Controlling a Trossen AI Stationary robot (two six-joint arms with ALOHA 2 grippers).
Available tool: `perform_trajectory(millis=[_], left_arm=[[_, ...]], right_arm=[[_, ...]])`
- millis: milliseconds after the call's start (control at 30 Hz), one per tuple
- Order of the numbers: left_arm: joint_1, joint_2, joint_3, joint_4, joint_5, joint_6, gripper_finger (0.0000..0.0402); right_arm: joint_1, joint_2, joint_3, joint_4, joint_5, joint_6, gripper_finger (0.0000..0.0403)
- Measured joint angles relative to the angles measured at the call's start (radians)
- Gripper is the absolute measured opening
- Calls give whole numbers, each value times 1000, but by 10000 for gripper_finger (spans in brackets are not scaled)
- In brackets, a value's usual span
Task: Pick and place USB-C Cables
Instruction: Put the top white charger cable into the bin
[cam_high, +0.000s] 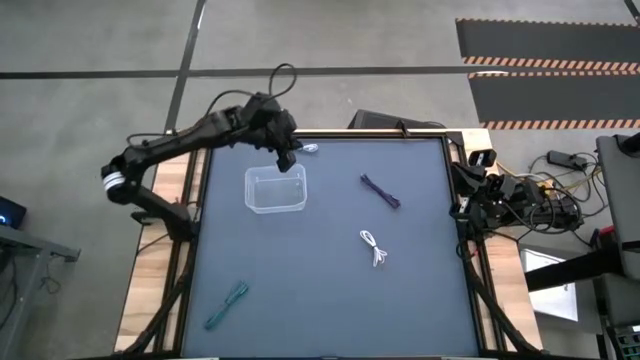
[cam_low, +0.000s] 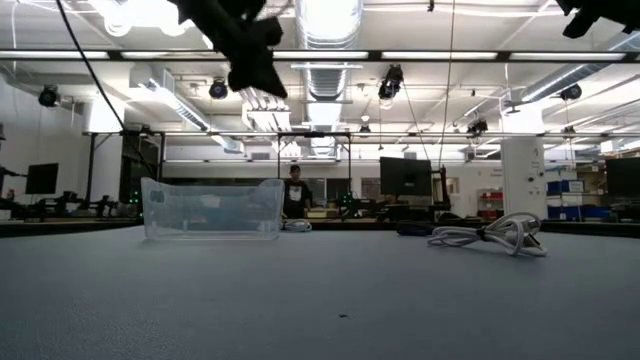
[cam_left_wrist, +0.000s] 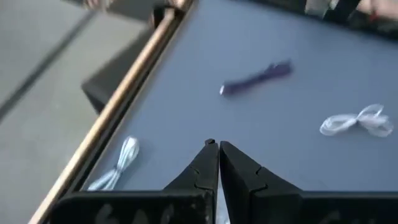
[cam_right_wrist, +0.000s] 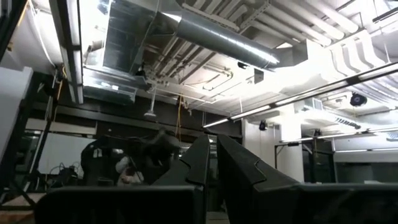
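The clear box (cam_high: 275, 190) stands on the grey mat, also seen in the low view (cam_low: 212, 210). One white cable (cam_high: 308, 148) lies by the far edge, just beyond the box (cam_left_wrist: 121, 165). The purple cable (cam_high: 380, 190) (cam_left_wrist: 255, 79) and a second white cable (cam_high: 375, 247) (cam_low: 490, 233) (cam_left_wrist: 357, 120) lie right of the box. The teal cable (cam_high: 227, 305) lies near the front left corner. My left gripper (cam_high: 288, 155) (cam_left_wrist: 219, 146) hangs shut and empty above the box's far rim, high over the table (cam_low: 255, 60). My right gripper (cam_right_wrist: 212, 140) is shut, folded back at the table's right edge (cam_high: 470, 190), pointing upward.
A wooden frame (cam_high: 165, 230) borders the mat. Loose wires and gear (cam_high: 530, 195) crowd the bench beyond the right edge. A person (cam_low: 294, 190) stands far behind the table. Open mat lies between the box and the teal cable.
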Motion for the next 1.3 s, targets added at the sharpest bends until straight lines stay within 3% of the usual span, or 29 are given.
perform_trajectory(millis=[300,600,933,1300], left_arm=[[80,208,171,-208,0,136,0],[86,391,324,-343,-58,443,0],[102,546,389,-344,-67,548,0],[122,636,389,-260,-140,581,0]], right_arm=[[0,0,0,0,0,3,22],[0,0,0,-2,20,3,22],[0,0,0,-8,44,1,22],[0,0,1,-9,44,1,22]])
